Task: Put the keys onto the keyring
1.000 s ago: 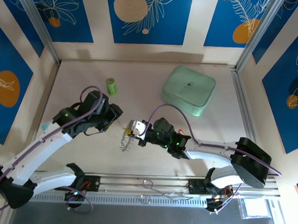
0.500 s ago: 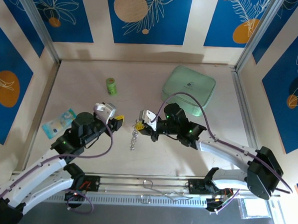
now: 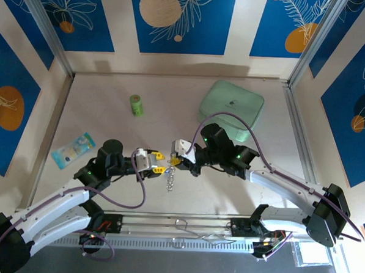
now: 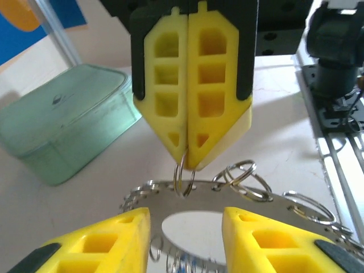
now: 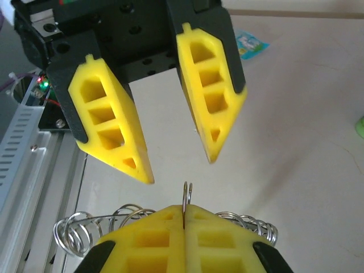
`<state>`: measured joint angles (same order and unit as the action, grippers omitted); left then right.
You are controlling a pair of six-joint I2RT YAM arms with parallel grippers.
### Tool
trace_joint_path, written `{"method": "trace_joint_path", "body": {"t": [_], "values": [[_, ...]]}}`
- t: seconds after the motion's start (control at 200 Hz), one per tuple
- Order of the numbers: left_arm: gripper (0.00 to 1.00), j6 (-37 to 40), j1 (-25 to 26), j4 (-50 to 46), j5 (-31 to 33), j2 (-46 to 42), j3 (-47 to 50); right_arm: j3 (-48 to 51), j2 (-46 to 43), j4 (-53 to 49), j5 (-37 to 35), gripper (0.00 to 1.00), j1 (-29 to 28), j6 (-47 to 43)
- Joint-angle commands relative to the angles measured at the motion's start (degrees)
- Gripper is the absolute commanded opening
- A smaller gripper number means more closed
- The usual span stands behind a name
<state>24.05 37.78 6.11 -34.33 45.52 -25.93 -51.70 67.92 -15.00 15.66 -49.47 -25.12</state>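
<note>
The keyring (image 3: 170,178) hangs in mid-air over the table's near middle. It is a flat metal hoop (image 4: 250,199) fringed with small split rings (image 5: 77,232). My right gripper (image 3: 177,161) (image 5: 186,211) is shut on one of those small rings, seen from the left wrist as closed yellow fingers (image 4: 190,96) pinching a ring (image 4: 185,177). My left gripper (image 3: 159,169) (image 4: 185,222) faces it from the left and is open, its fingers still short of the hoop. From the right wrist its two fingers (image 5: 213,96) stand apart above the pinched ring. I cannot make out the keys.
A pale green case (image 3: 231,110) (image 4: 62,131) lies at the back right. A small green cylinder (image 3: 136,105) stands at the back. A blue packet (image 3: 73,149) (image 5: 250,42) lies at the left. The metal rail (image 3: 184,225) with the arm bases runs along the near edge.
My left gripper has swung in from the left to meet the ring, its jaws narrowing. My right gripper raised the keyring a little and turned it toward the left gripper.
</note>
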Motion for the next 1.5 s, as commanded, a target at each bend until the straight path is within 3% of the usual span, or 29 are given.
{"method": "trace_joint_path", "body": {"t": [0.0, 0.275, 0.745, 1.01, 1.095, 1.165, 1.2, 1.35, 1.495], "values": [[0.34, 0.8, 0.3, 4.0, -6.3, 0.6, 0.2, -2.9, -1.0, -3.9, -0.6, 0.0, -0.9, -2.6], [0.23, 0.5, 0.5, 3.4, -6.8, 3.0, -1.1, -4.6, -0.1, -5.2, -0.6, 0.0, -2.7, -3.8], [0.18, 1.2, 0.9, 1.9, -7.6, 4.4, -2.5, -6.2, 3.4, -6.0, -3.9, 0.0, -5.2, -5.5], [0.0, 1.9, 1.1, 0.5, -8.4, 4.8, -3.6, -6.7, 3.9, -8.9, -5.1, 0.0, -5.4, -6.6], [0.0, 1.7, 1.2, 1.0, -8.3, 4.7, -3.7, -6.3, 3.6, -8.5, -4.9, 0.0, -5.3, -5.9], [0.0, 1.3, 1.3, 1.8, -8.0, 4.5, -3.6, -5.0, 2.5, -6.6, -4.0, 0.24, -4.5, -4.1], [0.0, 1.1, 1.3, 2.2, -7.8, 4.4, -3.4, -4.0, 1.4, -5.2, -2.9, 0.3, -3.7, -3.0], [0.0, 0.0, 1.4, 5.0, -7.5, 4.3, -1.7, 3.1, -4.9, 2.8, 3.8, 0.36, 2.0, 2.7], [0.0, -1.4, 1.4, 5.8, -7.7, 4.7, -1.5, 6.0, -6.3, 3.8, 7.2, 0.35, 2.4, 0.7]]}}
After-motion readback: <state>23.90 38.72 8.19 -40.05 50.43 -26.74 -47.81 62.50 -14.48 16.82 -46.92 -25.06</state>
